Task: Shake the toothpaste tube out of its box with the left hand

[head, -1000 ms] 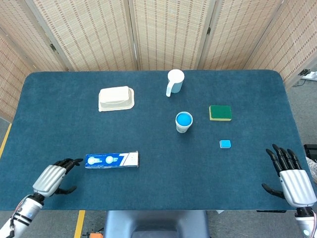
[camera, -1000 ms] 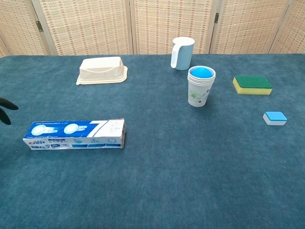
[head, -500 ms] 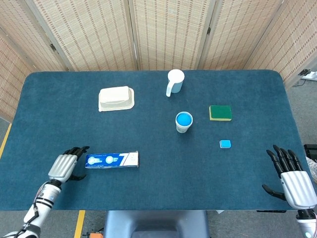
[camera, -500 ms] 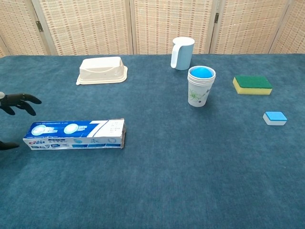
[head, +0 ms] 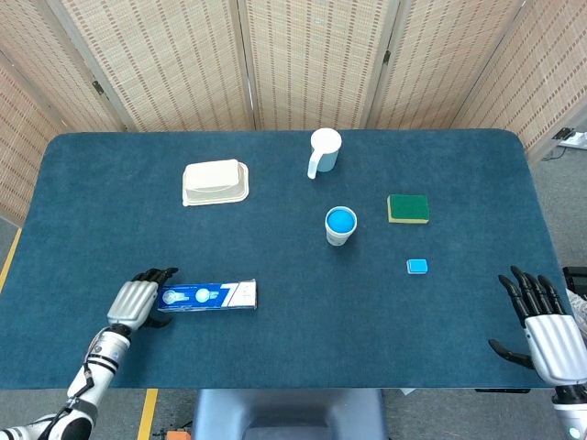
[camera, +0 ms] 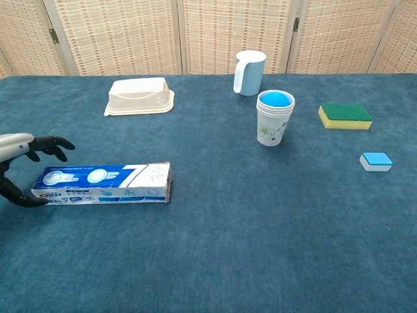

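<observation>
The blue and white toothpaste box (head: 207,295) (camera: 103,184) lies flat on the dark blue table, long side left to right, its white end at the right. My left hand (head: 136,301) (camera: 21,163) sits at the box's left end with fingers spread around it, dark fingertips (camera: 57,147) above the far edge and the thumb at the near edge. I cannot tell whether the fingers touch the box. My right hand (head: 543,325) rests open at the table's near right corner, holding nothing. No toothpaste tube shows outside the box.
A cream lidded container (head: 215,181) stands at the back left, a white pitcher (head: 323,151) at the back centre. A paper cup with a blue inside (head: 340,225) is mid-table. A green and yellow sponge (head: 408,208) and a small blue block (head: 417,266) lie to the right.
My left hand has moved right across the table from the near left edge up to the box's left end. The box has not shifted. My right hand has barely moved.
</observation>
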Controlling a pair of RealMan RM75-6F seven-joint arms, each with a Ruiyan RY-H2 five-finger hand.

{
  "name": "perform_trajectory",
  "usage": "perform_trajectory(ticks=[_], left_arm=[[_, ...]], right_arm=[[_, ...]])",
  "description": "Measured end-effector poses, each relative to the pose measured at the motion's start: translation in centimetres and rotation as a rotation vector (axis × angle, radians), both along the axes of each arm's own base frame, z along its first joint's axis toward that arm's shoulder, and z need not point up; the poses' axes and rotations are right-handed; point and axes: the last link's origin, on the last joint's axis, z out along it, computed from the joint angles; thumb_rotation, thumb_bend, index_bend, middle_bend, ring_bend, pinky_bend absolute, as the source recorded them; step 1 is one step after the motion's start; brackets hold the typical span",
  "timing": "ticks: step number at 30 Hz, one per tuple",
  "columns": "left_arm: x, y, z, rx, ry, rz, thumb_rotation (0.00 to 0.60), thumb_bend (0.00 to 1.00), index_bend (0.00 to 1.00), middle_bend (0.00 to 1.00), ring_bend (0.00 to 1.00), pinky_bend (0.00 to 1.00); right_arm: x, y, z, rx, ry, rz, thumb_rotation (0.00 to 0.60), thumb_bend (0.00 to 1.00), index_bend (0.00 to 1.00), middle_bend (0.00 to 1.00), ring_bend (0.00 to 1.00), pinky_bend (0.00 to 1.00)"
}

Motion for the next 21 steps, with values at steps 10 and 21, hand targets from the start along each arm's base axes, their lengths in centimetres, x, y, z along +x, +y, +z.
perform_trajectory(ticks=[10, 21], left_arm=[[-0.8, 0.7, 0.2, 0.023, -0.002, 0.012, 0.600, 0.25, 0.18, 0.26, 0.23, 0.24], [-1.1, 0.9, 0.0, 0.024, -0.006, 0.006, 0.600, 0.25, 0.20, 0.31, 0.36, 0.30]], right_arm=[[-0.1, -0.4, -0.3, 0.001, 0.012, -0.017, 0.600, 0.18, 0.00, 0.00, 0.00, 0.00], [-0.1, -0.4, -0.2, -0.008, 0.011, -0.018, 0.600, 0.18, 0.00, 0.00, 0.00, 0.00]])
